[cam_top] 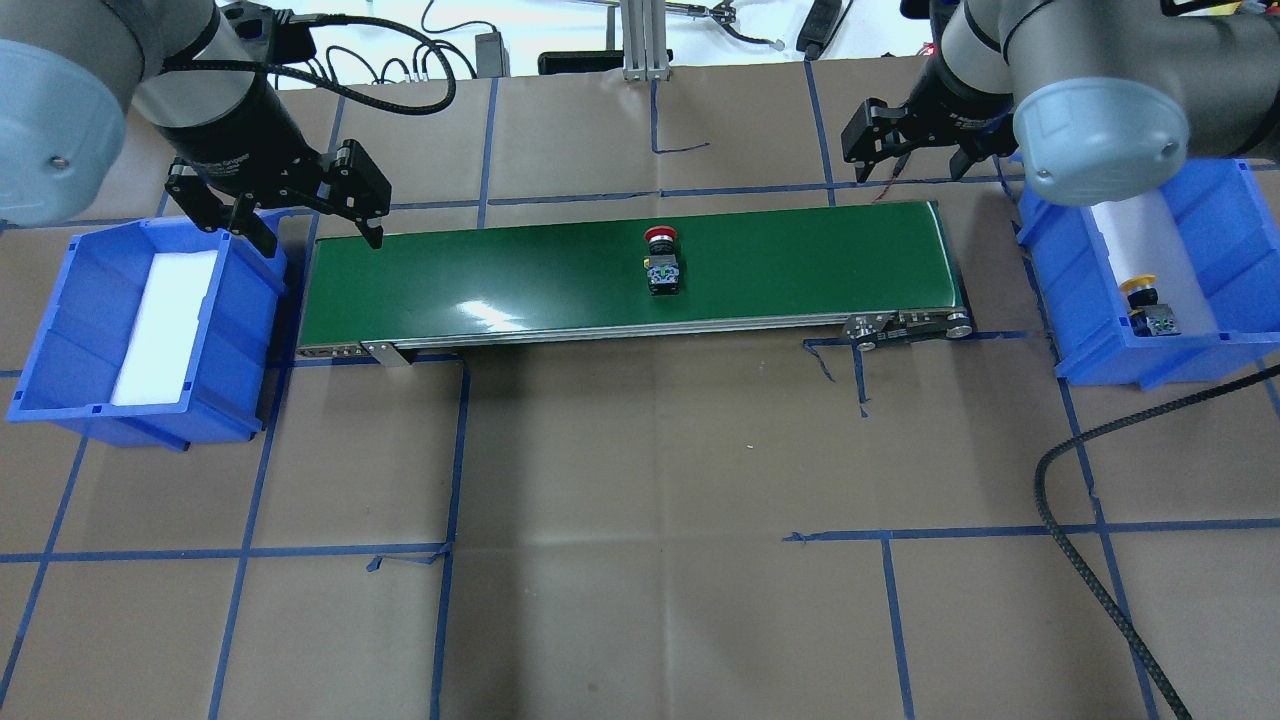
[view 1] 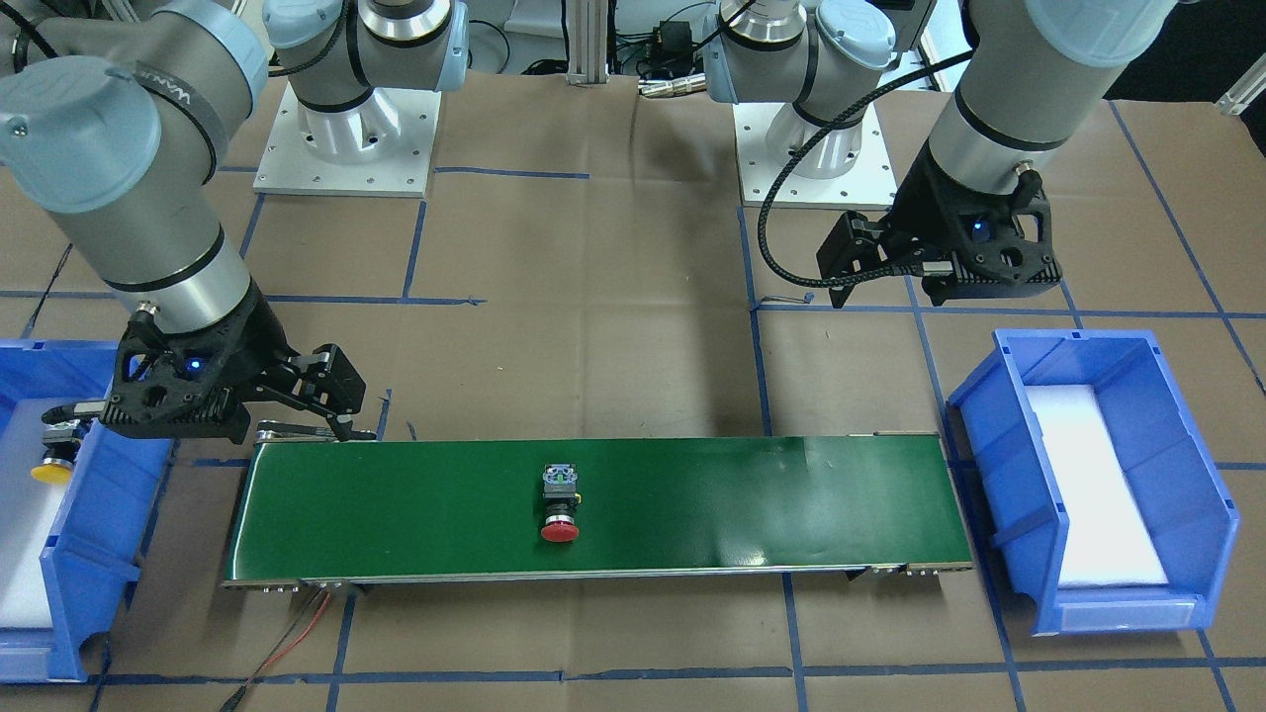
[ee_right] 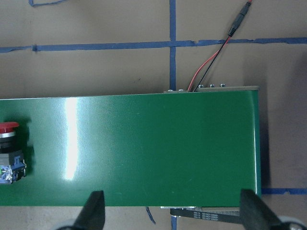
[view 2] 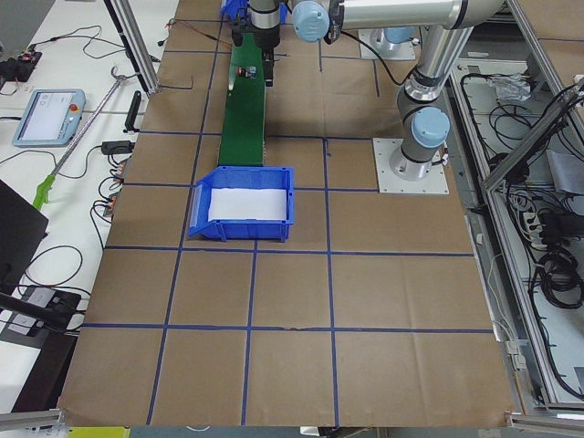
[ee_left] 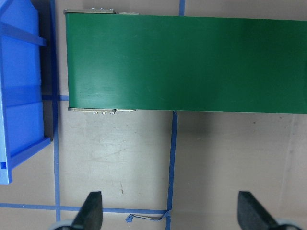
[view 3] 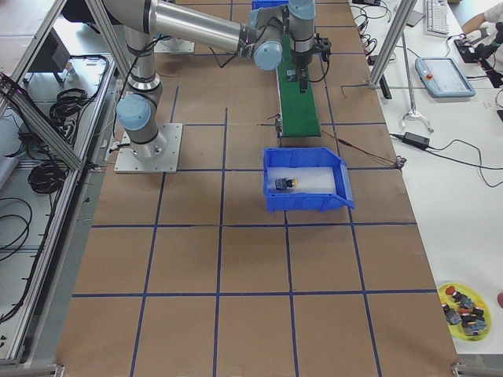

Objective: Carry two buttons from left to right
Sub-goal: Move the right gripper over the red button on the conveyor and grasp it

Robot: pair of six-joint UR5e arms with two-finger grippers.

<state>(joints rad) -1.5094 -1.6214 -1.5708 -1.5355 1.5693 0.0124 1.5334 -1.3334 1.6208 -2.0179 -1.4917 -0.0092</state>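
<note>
One red button (view 1: 560,506) lies on its side midway along the green conveyor (view 1: 396,504) in my front-facing feed; the yellow button (view 1: 49,467) sits in the blue bin (view 1: 94,534) on the robot's right. Overhead, the left gripper (cam_top: 320,238) hangs by the conveyor's left end, the right gripper (cam_top: 908,170) by its right end. Each wrist feed shows me fingers (ee_left: 91,213) spread wide, gripping nothing

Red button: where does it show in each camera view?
Front-facing: red button mid-belt.
Overhead: mid-belt.
Exterior left: likely the tiny red speck on the far belt.
Exterior right: too small to tell.
Left wrist: not in it.
Right wrist: left edge.
Shared landmark: green belt.
</note>
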